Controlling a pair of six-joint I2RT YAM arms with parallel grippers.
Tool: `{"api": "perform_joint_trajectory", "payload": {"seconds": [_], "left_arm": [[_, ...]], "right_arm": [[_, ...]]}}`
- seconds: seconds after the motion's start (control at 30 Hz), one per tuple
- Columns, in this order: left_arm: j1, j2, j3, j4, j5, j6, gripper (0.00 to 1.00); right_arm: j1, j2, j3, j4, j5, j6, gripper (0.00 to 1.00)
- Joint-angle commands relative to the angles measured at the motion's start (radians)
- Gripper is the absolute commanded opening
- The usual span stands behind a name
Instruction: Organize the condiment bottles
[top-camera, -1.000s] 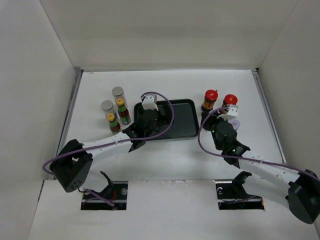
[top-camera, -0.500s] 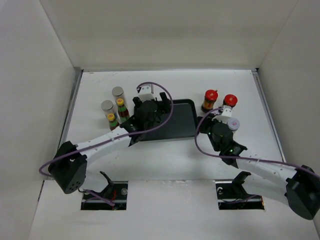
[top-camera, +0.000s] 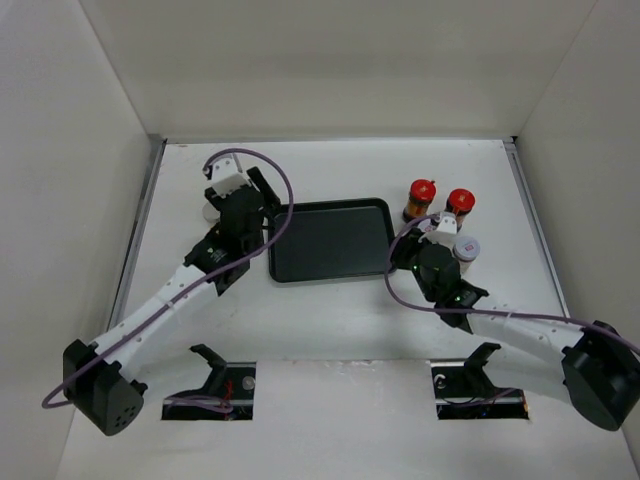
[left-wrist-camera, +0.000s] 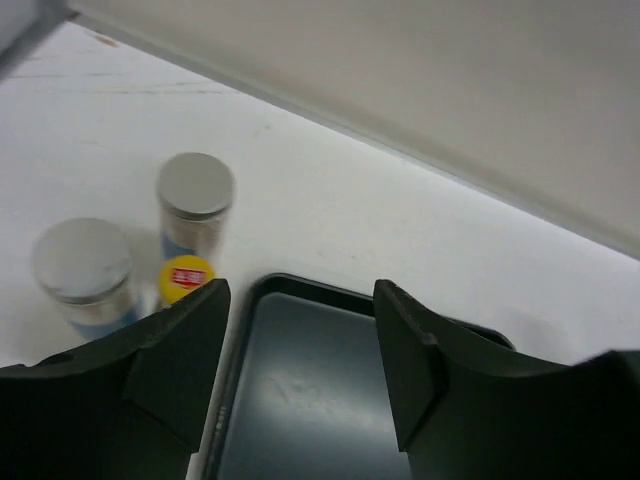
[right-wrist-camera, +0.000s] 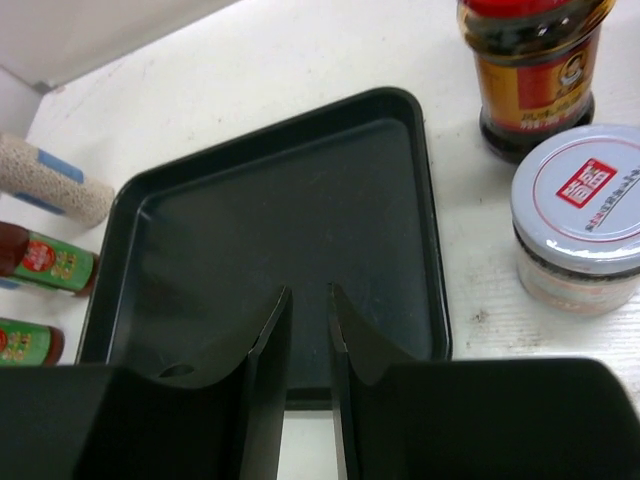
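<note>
In the left wrist view two grey-topped white cylinders (left-wrist-camera: 195, 190) (left-wrist-camera: 82, 265) and a yellow-capped bottle (left-wrist-camera: 187, 277) stand left of the black tray (left-wrist-camera: 330, 390). My left gripper (left-wrist-camera: 300, 330) (top-camera: 266, 203) hangs open and empty over the tray's far left corner. My arm hides these bottles in the top view. Right of the tray (top-camera: 330, 245) stand two red-lidded jars (top-camera: 421, 198) (top-camera: 459, 205) and two pale-lidded jars (top-camera: 467, 248) (right-wrist-camera: 580, 215). My right gripper (right-wrist-camera: 307, 300) (top-camera: 402, 262) is over the tray's right edge, open by a narrow gap, holding nothing.
In the right wrist view a white cylinder (right-wrist-camera: 50, 180) and two green-labelled bottles (right-wrist-camera: 45, 262) (right-wrist-camera: 25, 340) stand past the tray's left rim (right-wrist-camera: 110, 270). White walls close in the table at the left, the back and the right.
My left arm swung left from above the tray to its far left corner, its jaws narrowing. My right gripper drew back from the jars toward the tray, uncovering a pale-lidded jar.
</note>
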Motion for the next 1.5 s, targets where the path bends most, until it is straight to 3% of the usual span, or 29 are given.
{"api": "perform_joint_trajectory", "payload": {"seconds": [0.0, 0.1, 0.33, 0.77, 1.0, 1.17, 1.27, 1.47], "left_arm": [[0.066, -0.032, 0.047, -0.144, -0.044, -0.026, 0.61], [0.123, -0.009, 0.078, -0.216, -0.001, -0.041, 0.65], [0.183, 0.091, 0.076, -0.164, 0.074, -0.017, 0.64], [0.217, 0.184, 0.079, -0.135, 0.105, 0.002, 0.46], [0.221, 0.197, 0.058, -0.125, 0.087, -0.006, 0.44], [0.225, 0.201, 0.061, -0.124, 0.09, 0.0, 0.37], [0.228, 0.207, 0.056, -0.119, 0.097, -0.001, 0.35], [0.234, 0.21, 0.035, -0.109, 0.099, -0.001, 0.35]], "right_arm": [[-0.001, 0.013, 0.029, 0.04, -0.04, 0.015, 0.28], [-0.006, 0.033, 0.027, 0.05, -0.045, 0.016, 0.28], [-0.006, 0.064, 0.033, 0.057, -0.056, 0.013, 0.28], [-0.009, 0.068, 0.038, 0.053, -0.059, 0.009, 0.3], [-0.016, 0.052, 0.029, 0.053, -0.057, 0.009, 0.3], [-0.018, 0.055, 0.03, 0.053, -0.059, 0.009, 0.31], [-0.018, 0.042, 0.026, 0.055, -0.059, 0.013, 0.34], [-0.03, -0.005, 0.0, 0.07, -0.045, 0.015, 0.54]]}}
